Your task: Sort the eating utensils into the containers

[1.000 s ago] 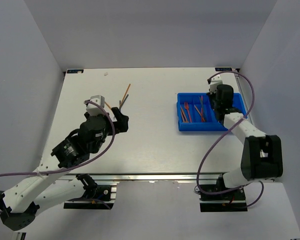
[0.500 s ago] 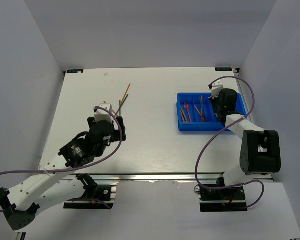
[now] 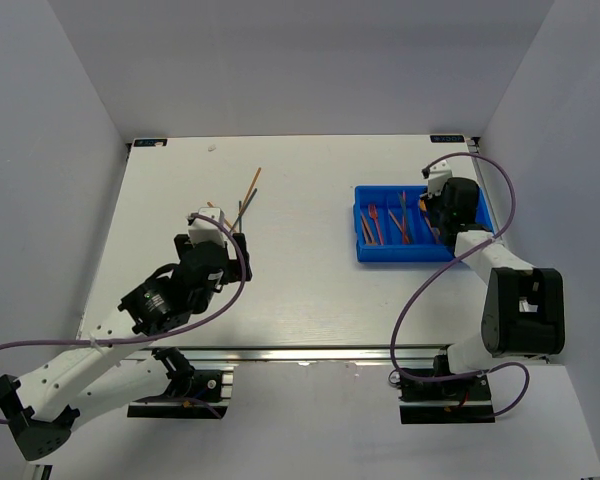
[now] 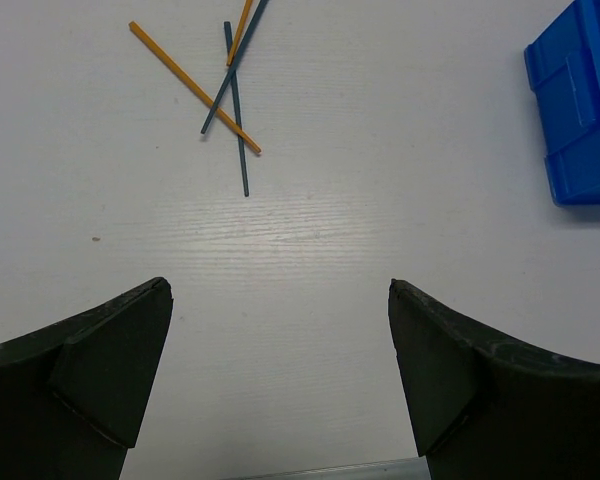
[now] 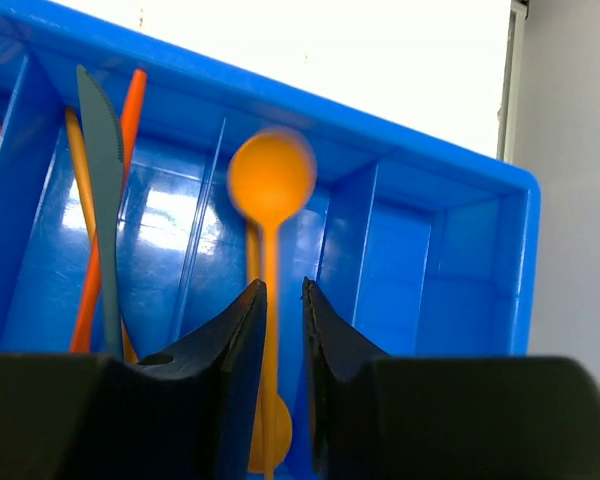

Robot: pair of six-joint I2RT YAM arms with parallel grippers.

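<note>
While the right gripper (image 3: 430, 208) hangs over the right-hand compartments of the blue tray (image 3: 400, 257) in the top view, the left gripper (image 3: 242, 248) is seen drawn back toward its base compared with a second ago. It now lies apart from the crossed sticks (image 3: 248, 195) on the table (image 3: 310, 290), and has barely shifted in the last half second. Red and orange forks (image 3: 375, 222) already lie in the tray's left compartments. Two dark labels (image 3: 150, 143) at the far table corners are too small to be read.

Left wrist view — the left gripper (image 4: 280, 300) is spread wide, with nothing between its fingers. An orange stick (image 4: 193, 88) and a dark blue stick (image 4: 237, 110) are shown among four lying crossed ahead, untouched. The retreat is judged to leave these sticks unsorted for now.

Right wrist view — the right gripper (image 5: 283, 290) is nearly pressed together, with the handle of an orange spoon (image 5: 271, 172) in the narrow gap, above the tray (image 5: 430, 170). The spoon is blurred while the tray is sharp, and it is being released. A grey knife (image 5: 102, 180) lies in a compartment to the left. No brand or writing is visible.
</note>
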